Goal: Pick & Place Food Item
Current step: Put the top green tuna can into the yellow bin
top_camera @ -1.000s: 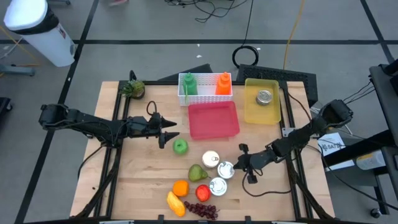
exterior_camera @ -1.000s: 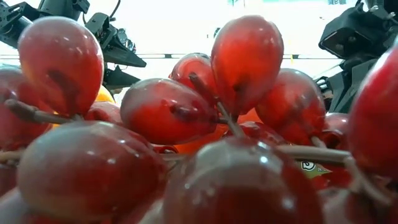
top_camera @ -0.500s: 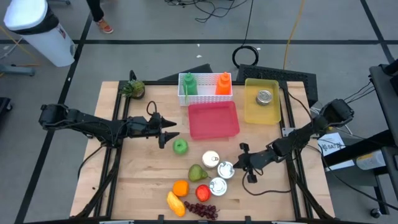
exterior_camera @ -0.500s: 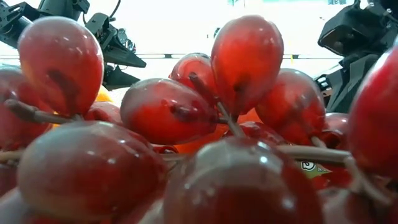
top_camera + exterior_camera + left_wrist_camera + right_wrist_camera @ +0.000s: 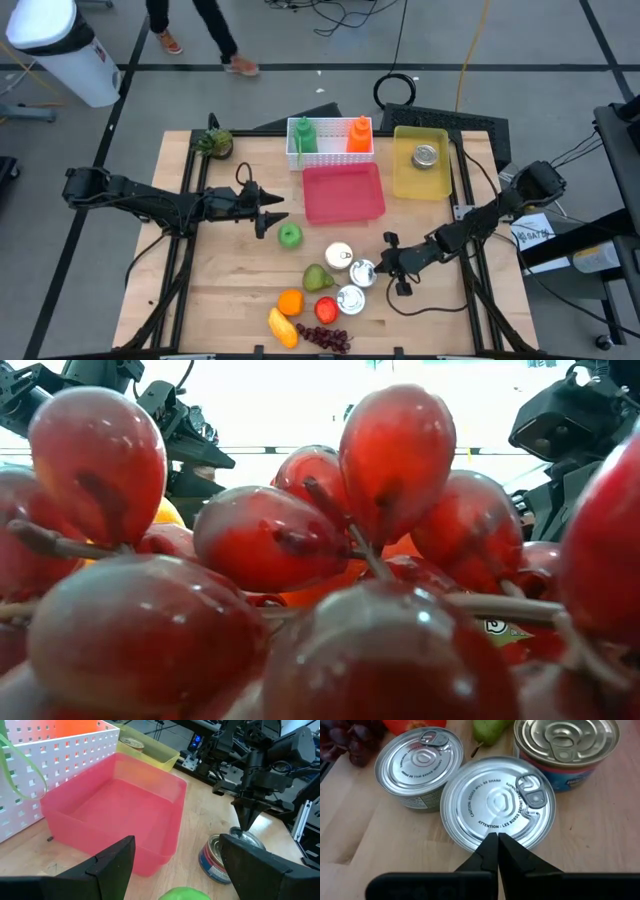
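your left gripper (image 5: 268, 221) sits toward the left half of the tabletop, its two fingers (image 5: 107, 865) spread partway and holding nothing; the green apple (image 5: 290, 235) lies just beside the fingertips, apart from them, near the tabletop's middle. past it, toward the far edge, you have the white basket (image 5: 330, 157) with a green bottle (image 5: 304, 135) and an orange bottle (image 5: 359, 134), the pink tray (image 5: 343, 192) in front of it, and the yellow tray (image 5: 421, 172) holding a can near the far right corner. toward the near edge lie a pear (image 5: 317, 277), an orange (image 5: 290, 301), a tomato (image 5: 326, 309), a yellow fruit (image 5: 282, 326) and red grapes (image 5: 325, 338), the grapes right at the near edge. three cans cluster right of the pear. your right gripper (image 5: 392, 267) is pinched fully together, gripping nothing, its tips poised at the rim of the middle can (image 5: 497, 802) in that cluster; whether they touch the lid you cannot tell. a person's legs (image 5: 205, 30) show on the floor beyond the far edge.
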You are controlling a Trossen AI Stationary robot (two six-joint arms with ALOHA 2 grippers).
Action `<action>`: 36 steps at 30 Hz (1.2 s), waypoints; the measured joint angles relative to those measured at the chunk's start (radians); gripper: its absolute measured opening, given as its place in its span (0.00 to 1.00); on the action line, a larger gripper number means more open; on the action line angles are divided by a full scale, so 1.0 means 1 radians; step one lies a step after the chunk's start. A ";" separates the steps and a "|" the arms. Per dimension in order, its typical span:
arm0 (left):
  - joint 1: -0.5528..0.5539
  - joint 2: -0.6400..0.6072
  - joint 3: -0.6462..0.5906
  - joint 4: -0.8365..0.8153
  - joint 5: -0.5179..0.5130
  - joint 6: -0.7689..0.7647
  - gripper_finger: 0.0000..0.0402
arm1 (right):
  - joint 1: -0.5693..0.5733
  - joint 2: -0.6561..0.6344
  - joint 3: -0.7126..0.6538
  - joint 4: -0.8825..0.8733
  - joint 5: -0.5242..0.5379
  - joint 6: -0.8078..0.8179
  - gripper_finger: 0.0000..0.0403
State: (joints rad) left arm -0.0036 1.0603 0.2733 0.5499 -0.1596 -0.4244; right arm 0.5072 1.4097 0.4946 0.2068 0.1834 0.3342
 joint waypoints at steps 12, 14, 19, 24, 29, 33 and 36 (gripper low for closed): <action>0.000 0.000 0.000 -0.001 0.000 0.000 0.75 | 0.001 0.003 -0.005 -0.138 -0.007 0.086 0.00; 0.000 0.000 0.000 -0.003 0.000 0.000 0.75 | 0.001 0.003 -0.005 -0.150 -0.004 0.097 0.00; 0.000 0.000 0.000 -0.001 0.000 0.001 0.75 | -0.001 0.003 -0.004 -0.160 0.023 0.090 0.00; 0.000 0.000 0.000 -0.002 0.000 0.001 0.75 | -0.002 -0.046 -0.007 -0.211 0.069 0.074 0.00; 0.000 0.000 0.000 -0.003 0.000 0.003 0.75 | -0.001 -0.167 -0.006 -0.265 0.189 0.072 0.00; 0.000 0.000 0.000 -0.004 0.000 0.004 0.75 | -0.002 -0.262 -0.005 -0.276 0.345 0.094 0.00; 0.000 0.000 0.000 -0.004 0.000 0.004 0.75 | -0.002 -0.309 -0.005 -0.283 0.366 0.050 0.06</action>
State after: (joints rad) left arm -0.0036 1.0603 0.2729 0.5461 -0.1593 -0.4206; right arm 0.5053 1.1008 0.4892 -0.0760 0.5498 0.3840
